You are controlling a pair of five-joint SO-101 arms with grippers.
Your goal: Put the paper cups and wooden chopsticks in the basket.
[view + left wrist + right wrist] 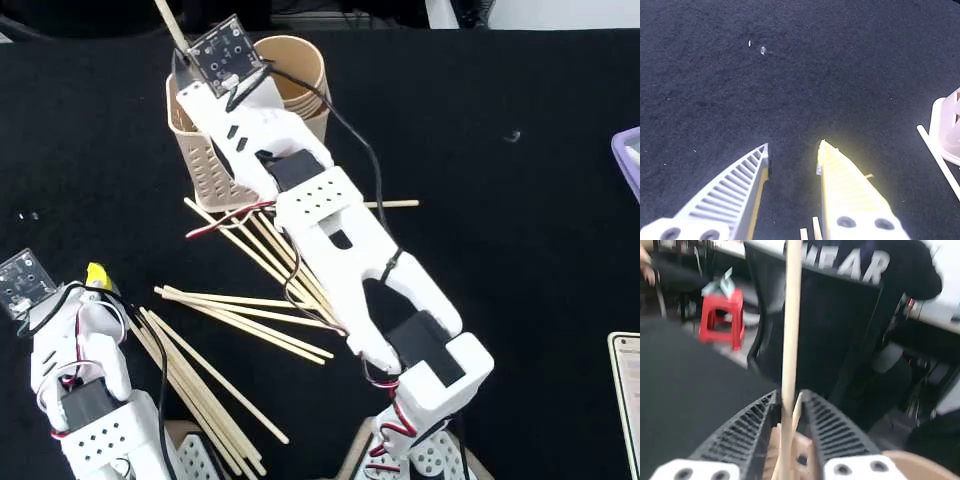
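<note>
**A:** Why is your right gripper (790,394) up over the basket (205,165)?

**B:** Its fingers are clamped on one chopstick (791,300). You hold it upright so that, as I judge it, it can drop end-first into the basket beside the paper cups (300,70), which look already stacked inside.

**A:** And the rest?

**B:** The loose chopsticks (240,310) lie fanned on the desk (500,200) on the arms' side of the basket, some under your right arm. Your left gripper (793,145) hangs off to the basket's side, fingers apart around nothing, probably parked to keep clear.
</note>
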